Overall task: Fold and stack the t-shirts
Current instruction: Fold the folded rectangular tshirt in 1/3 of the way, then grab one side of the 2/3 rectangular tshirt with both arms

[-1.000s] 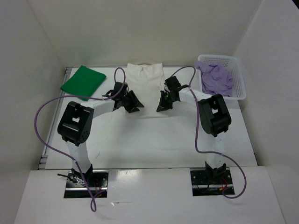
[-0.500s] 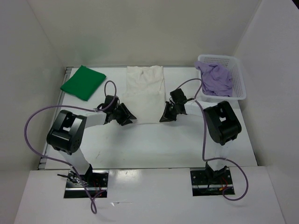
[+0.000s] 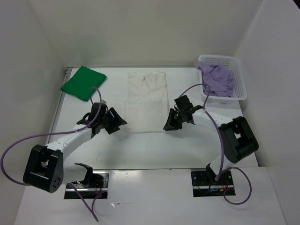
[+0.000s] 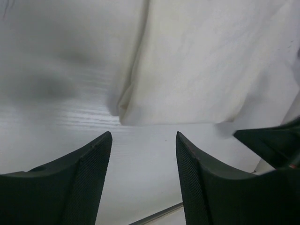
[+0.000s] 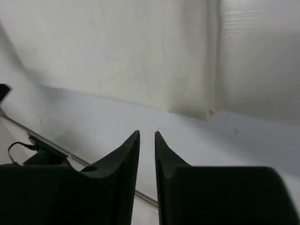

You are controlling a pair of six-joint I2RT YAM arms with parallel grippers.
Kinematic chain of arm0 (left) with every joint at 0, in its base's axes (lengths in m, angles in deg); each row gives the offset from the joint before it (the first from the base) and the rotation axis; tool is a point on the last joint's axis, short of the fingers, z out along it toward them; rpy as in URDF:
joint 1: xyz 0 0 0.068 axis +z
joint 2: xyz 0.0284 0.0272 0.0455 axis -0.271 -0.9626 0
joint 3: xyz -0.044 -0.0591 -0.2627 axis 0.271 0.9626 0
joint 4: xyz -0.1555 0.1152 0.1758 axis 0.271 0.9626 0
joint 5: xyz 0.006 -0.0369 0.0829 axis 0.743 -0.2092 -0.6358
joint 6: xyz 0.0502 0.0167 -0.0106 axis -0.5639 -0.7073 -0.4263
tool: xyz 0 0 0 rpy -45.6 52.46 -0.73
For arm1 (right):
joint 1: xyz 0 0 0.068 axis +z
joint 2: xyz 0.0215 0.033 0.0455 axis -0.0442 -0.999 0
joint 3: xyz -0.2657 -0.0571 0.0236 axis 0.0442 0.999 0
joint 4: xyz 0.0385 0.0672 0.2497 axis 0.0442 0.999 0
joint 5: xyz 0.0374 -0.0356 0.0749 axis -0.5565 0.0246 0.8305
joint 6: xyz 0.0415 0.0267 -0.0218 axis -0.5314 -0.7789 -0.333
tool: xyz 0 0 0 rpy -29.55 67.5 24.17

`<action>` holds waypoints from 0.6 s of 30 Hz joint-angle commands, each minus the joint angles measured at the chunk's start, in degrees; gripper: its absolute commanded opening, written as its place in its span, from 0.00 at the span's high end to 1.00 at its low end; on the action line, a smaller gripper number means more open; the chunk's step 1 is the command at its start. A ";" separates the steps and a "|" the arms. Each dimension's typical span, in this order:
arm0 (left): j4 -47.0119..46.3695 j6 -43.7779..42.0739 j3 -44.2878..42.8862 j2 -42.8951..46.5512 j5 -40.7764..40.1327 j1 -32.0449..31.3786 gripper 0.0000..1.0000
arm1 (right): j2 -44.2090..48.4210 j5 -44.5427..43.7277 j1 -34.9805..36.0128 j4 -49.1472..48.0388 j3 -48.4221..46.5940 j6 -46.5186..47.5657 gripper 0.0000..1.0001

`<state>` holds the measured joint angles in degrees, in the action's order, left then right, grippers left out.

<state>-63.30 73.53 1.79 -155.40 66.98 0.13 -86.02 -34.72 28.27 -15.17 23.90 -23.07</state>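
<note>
White tabletop (image 3: 140, 145): I am reading the bright green cloth t-shirt (image 3: 83, 82) as folded far left, the white cloth t-shirt (image 3: 146, 101) lying part-folded centre, the pale lavender cloth t-shirt (image 3: 215, 79) sitting crumpled in the white plastic lattice basket (image 3: 241, 80), nothing stacked; left gripper (image 4: 143, 154) gaping empty, right gripper (image 5: 147, 140) barely parted, empty.

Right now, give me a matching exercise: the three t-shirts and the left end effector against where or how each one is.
Things
1. green t-shirt
2. white t-shirt
3. purple t-shirt
4. left end effector

Place or state
A. crumpled in the basket, far right
B. open, holding nothing
C. folded, far left
D. lying flat, middle

Pairs: 1-C, 2-D, 3-A, 4-B
</note>
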 commanded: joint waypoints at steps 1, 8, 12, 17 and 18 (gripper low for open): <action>1.79 -0.87 2.32 -1.28 -0.05 0.30 0.36 | 7.91 -0.46 -0.86 3.09 -1.77 -0.02 0.73; -1.28 -1.48 2.33 -5.67 1.71 0.30 0.43 | 9.33 -1.25 -5.87 -0.15 6.22 -1.86 0.55; -1.29 -2.02 0.48 -10.07 2.51 0.30 0.45 | 6.26 -0.64 -6.40 -3.22 7.54 -2.48 0.53; -4.53 -1.32 1.27 -11.84 2.51 0.30 0.49 | 1.51 1.20 -6.40 -5.69 6.41 -2.48 0.53; -5.06 -1.31 1.27 -11.84 2.51 0.30 0.49 | 1.51 1.21 -6.40 -5.69 6.41 -2.48 0.54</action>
<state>-65.79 73.46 3.41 -166.31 69.69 0.26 -83.53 -34.31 21.93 -17.14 31.07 -25.19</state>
